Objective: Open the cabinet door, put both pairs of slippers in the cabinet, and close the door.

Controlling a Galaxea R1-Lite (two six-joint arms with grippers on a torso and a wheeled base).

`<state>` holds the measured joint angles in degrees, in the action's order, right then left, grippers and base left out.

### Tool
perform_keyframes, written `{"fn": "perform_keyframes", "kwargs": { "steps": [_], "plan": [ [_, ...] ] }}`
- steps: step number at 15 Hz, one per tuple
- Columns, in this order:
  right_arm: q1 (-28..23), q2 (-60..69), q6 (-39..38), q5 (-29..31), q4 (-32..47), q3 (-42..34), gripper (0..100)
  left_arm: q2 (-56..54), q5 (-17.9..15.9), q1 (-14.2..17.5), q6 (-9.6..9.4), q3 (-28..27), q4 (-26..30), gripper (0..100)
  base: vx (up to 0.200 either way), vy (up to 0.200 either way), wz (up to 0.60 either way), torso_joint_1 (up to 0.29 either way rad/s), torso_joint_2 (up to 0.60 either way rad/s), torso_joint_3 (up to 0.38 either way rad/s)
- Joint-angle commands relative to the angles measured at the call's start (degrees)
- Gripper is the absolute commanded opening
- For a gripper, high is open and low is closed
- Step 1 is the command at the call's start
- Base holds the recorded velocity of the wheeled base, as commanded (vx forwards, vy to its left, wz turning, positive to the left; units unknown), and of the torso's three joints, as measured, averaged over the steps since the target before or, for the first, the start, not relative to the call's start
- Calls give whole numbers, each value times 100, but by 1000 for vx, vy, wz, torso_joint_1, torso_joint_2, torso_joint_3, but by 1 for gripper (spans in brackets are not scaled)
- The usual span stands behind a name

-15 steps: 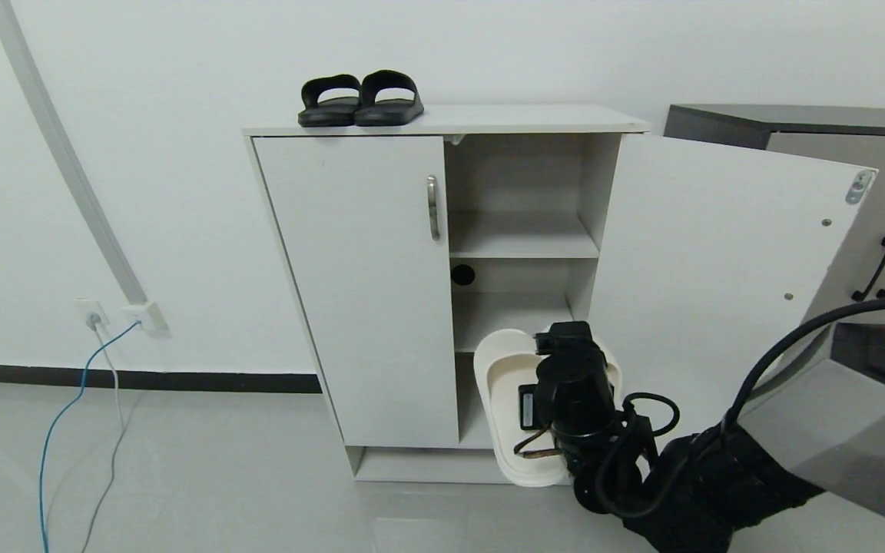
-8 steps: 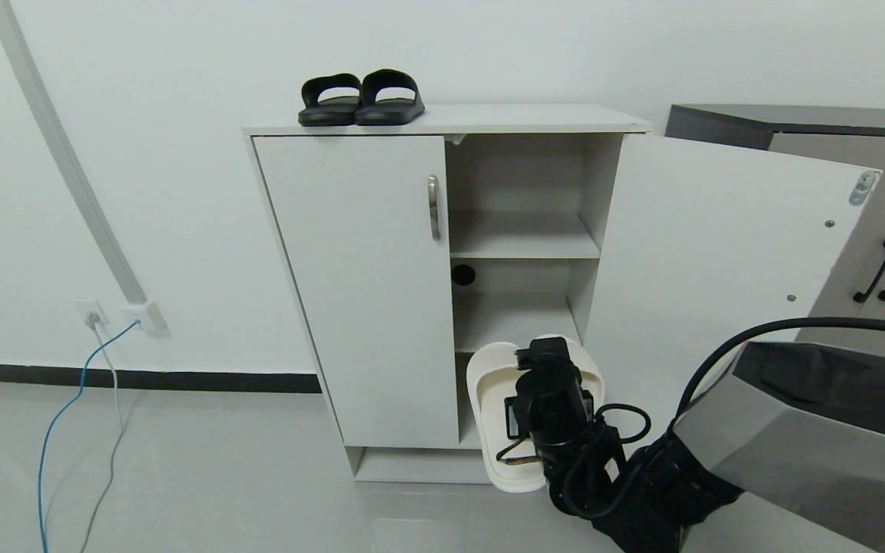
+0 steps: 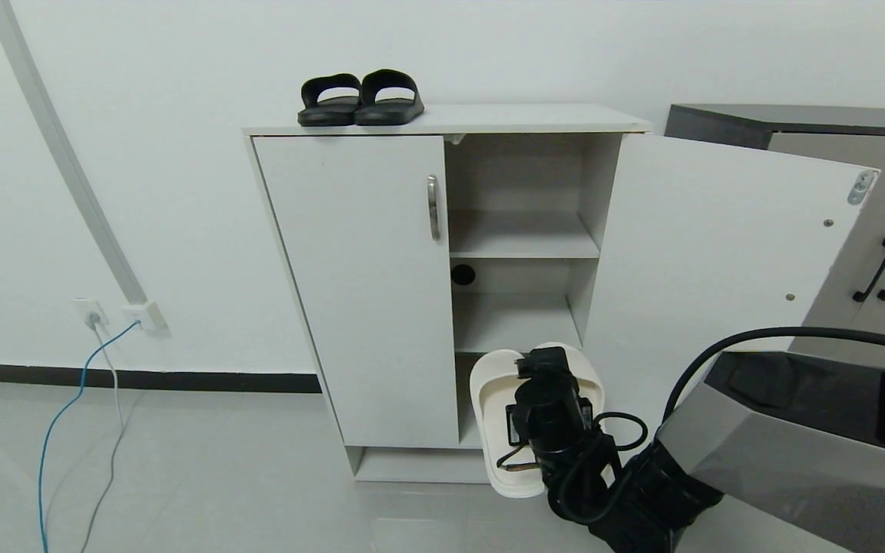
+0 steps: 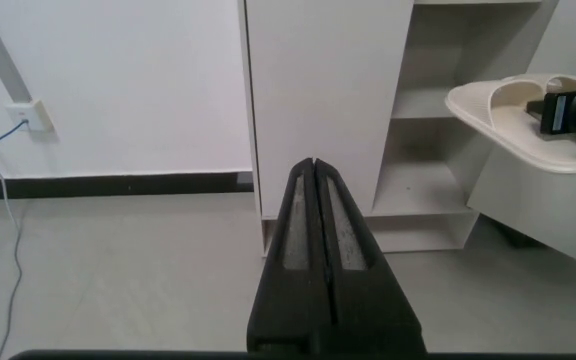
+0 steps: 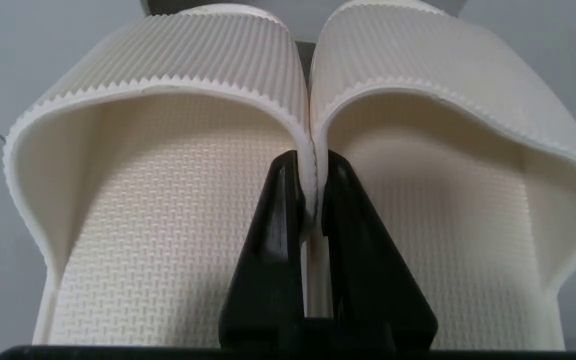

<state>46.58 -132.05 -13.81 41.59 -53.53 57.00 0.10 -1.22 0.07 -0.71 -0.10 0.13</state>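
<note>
two cream slippers (image 3: 492,399) hang pinched by their inner edges in the right gripper (image 5: 313,175), low before the white cabinet (image 3: 358,292), whose right door (image 3: 704,261) stands open. black slippers (image 3: 360,98) sit on its top. left gripper (image 4: 314,172) is closed and empty above grey floor (image 3: 220,476), near a white wall (image 3: 143,153).

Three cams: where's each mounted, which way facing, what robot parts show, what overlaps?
Head view: on the head, facing forward and down at the white two-door cabinet with black slide slippers on top; right arm at lower right.
Left wrist view: on the left wrist, looking along the shut left gripper toward the cabinet's lower shelves.
Right wrist view: on the right wrist, looking along the right gripper, shut on the cream ribbed slippers.
Shared: head and left wrist views both show cabinet and cream ribbed slippers.
</note>
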Motion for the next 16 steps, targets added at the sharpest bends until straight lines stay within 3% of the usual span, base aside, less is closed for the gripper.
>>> {"fn": "perform_keyframes", "kwargs": {
  "steps": [1, 6, 13, 16],
  "plan": [
    [9, -31, 1, -2, -8, -5, 0, 17, -1, 1, 0, 1, 4, 0, 0, 0, 0, 0, 0, 0],
    [9, -190, 19, 7, -149, -5, 0, 52, -1, -16, 0, 1, 4, 0, 0, 0, 0, 1, 0, -20],
    [-9, -295, 10, 7, -158, 4, 0, 8, 8, -7, 0, 1, -5, 0, 0, 0, 0, 2, 3, -182],
    [0, -559, 186, 15, -606, 57, 0, 8, 8, -7, -8, 1, -5, 0, 0, 0, 0, 6, 1, -194]
  ]
}}
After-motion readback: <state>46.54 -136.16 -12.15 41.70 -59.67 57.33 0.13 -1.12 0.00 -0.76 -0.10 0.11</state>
